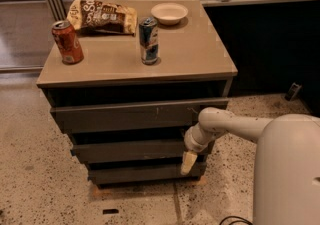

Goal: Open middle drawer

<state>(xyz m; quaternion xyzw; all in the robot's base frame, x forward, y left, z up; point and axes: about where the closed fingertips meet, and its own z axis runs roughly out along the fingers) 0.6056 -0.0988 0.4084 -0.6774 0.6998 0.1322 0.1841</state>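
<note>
At the right end of the drawer stack, low on the cabinet: the gripper, pale tip pointing down toward 6 o'clock. Hangs from a white arm reaching in from 3 o'clock, out of the rounded robot body. Open or shut: cannot tell from this angle.

Stretching away toward 9 o'clock from the gripper: the middle drawer, a plain dark slab. Sits between the top drawer, wider and marked with white scratches, at 12 o'clock, and the bottom drawer, the shortest front, at 6 o'clock. Meets the gripper only at its right end, with that corner hidden behind the wrist; touching or just in front, cannot tell. Below that corner, the gripper tip past the middle drawer's lower edge and over the right end of the bottom drawer.

Over each front, a dark gap. Above all three, overhanging: the cabinet top.

Up there, well apart from the gripper: a red can toward 9 o'clock, a blue can upright near the middle, a chip bag toward 11 o'clock, a white bowl at 12 o'clock by the far edge.

Toward 6 and 8 o'clock of the stack: speckled floor, open room in front of the drawer fronts. Toward 3 o'clock: arm and robot body close beside the cabinet's right side.
</note>
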